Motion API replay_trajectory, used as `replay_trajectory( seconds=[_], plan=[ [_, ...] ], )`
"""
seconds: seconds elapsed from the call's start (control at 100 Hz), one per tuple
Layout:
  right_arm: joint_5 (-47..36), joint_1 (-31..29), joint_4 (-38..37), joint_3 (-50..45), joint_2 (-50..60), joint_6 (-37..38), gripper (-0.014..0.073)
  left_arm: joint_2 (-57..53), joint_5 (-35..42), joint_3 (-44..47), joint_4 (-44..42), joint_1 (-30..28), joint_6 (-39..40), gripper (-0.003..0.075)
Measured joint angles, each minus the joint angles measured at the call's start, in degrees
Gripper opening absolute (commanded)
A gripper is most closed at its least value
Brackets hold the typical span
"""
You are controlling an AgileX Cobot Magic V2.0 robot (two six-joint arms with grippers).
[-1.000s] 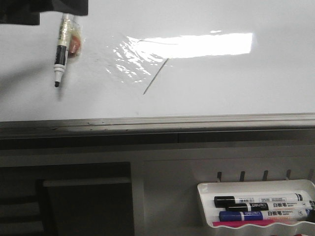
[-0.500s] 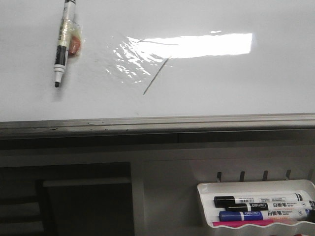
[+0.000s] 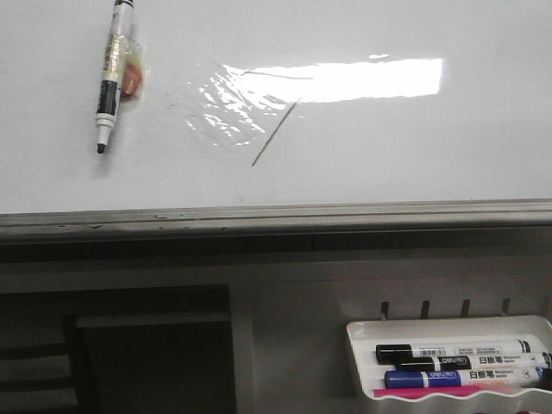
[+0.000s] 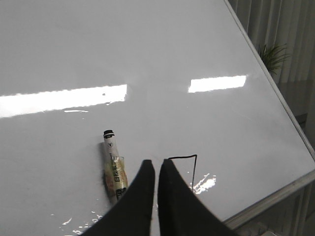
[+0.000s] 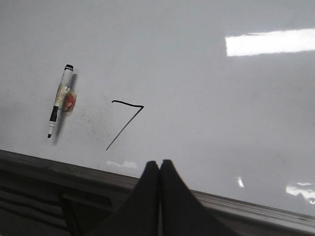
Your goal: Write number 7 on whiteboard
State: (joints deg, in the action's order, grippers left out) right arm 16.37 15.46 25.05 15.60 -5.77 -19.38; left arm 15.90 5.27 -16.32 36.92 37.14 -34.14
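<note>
The whiteboard [image 3: 388, 155] lies flat, glossy white, with glare and a wrinkled shiny patch. The number 7 [image 3: 274, 129] is drawn near its middle: a faint top stroke and a diagonal slanting down-left. It also shows in the right wrist view [image 5: 125, 123] and the left wrist view [image 4: 189, 164]. A black-tipped marker [image 3: 110, 78] with tape around it lies on the board left of the 7. My left gripper [image 4: 156, 164] hovers over the board between the marker [image 4: 113, 167] and the 7, jaws together and empty. My right gripper [image 5: 160, 164] is shut and empty above the board's near edge.
A grey metal strip [image 3: 345, 211] runs along the board's near edge. Below it at the right, a small white tray [image 3: 448, 326] holds several markers [image 3: 457, 354]. A dark opening [image 3: 147, 354] sits under the edge at the left. Neither arm shows in the front view.
The dark body of my left arm, above the marker's top end a second ago, has left the front view. The marker lies where it was, and the 7 is unchanged.
</note>
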Motion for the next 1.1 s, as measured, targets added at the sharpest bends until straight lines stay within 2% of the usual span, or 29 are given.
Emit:
replay_trajectory(
  seconds=[0.17, 1.1],
  plan=[
    [-0.3, 0.0, 0.0, -0.7, 0.6, 0.0, -0.0053, -3.8, 0.7, 1.6, 0.0, 0.0, -0.1, -0.0020],
    [-0.6, 0.0, -0.1, -0.8, 0.7, 0.0, -0.0053, -3.9, 1.5, 1.8, -1.4, 0.0, -0.1, -0.0020]
  ],
)
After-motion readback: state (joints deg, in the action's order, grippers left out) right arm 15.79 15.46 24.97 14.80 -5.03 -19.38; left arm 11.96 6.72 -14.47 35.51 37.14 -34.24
